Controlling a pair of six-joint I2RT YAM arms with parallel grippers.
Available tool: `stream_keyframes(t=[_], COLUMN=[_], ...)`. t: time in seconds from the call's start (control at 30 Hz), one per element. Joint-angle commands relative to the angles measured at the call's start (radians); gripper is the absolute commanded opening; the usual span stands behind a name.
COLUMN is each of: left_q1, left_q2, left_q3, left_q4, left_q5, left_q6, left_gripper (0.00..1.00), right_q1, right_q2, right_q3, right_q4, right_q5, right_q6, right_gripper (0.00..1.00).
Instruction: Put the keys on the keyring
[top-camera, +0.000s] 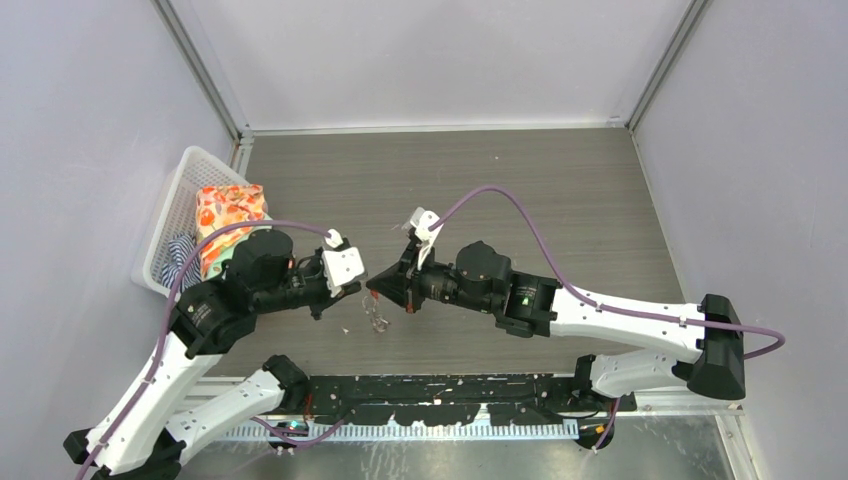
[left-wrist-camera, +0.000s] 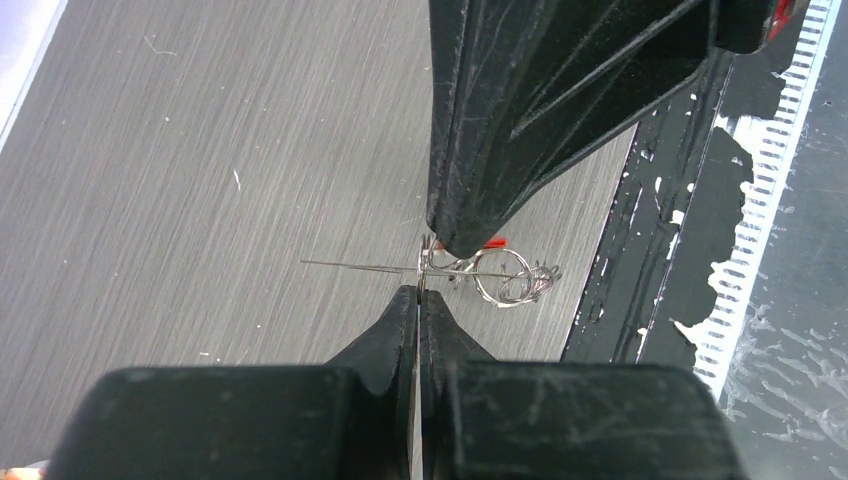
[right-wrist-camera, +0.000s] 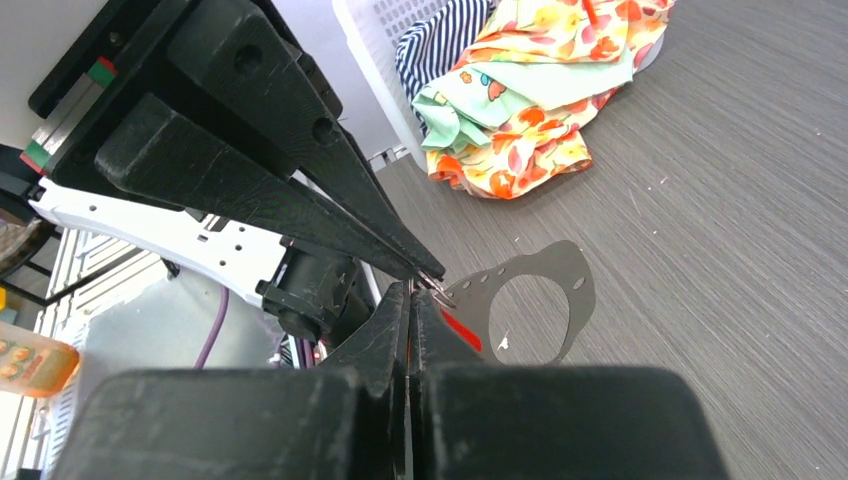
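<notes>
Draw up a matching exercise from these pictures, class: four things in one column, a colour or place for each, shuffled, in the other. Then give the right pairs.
Column one:
1 basket
2 cloth
3 keyring
4 key

Column two:
A red-headed
B thin silver wire loop
C white mesh
D orange floral, lying in the basket

Pairs: 1-C; 2-D; 3-B; 4-A
</notes>
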Motion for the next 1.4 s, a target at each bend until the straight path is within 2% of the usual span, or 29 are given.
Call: stream_keyframes(t=[0.0, 0.67, 1.37], left_q1=[0.001, 0.0, 0.001], left_q2=[-0.014, -0.025, -0.04], left_q3=[0.013, 0.016, 0.016], left_q4=[0.07, 0.074, 0.073], left_q5=[0.022, 0.019, 0.016], left_q6=[0.013, 0.015, 0.016], left_gripper=[0.0, 0.0, 0.0], right_q1=[0.006, 0.005, 0.005], right_q2=[-0.001, 0.026, -0.033], right_q3=[0.015, 0.019, -0.049], right_q4=[0.074, 0.083, 0.118], right_q5=[0.04, 0.068, 0.131], right_q6=[0.014, 0.05, 0.097], right_gripper=[0.01, 0.01, 0.01])
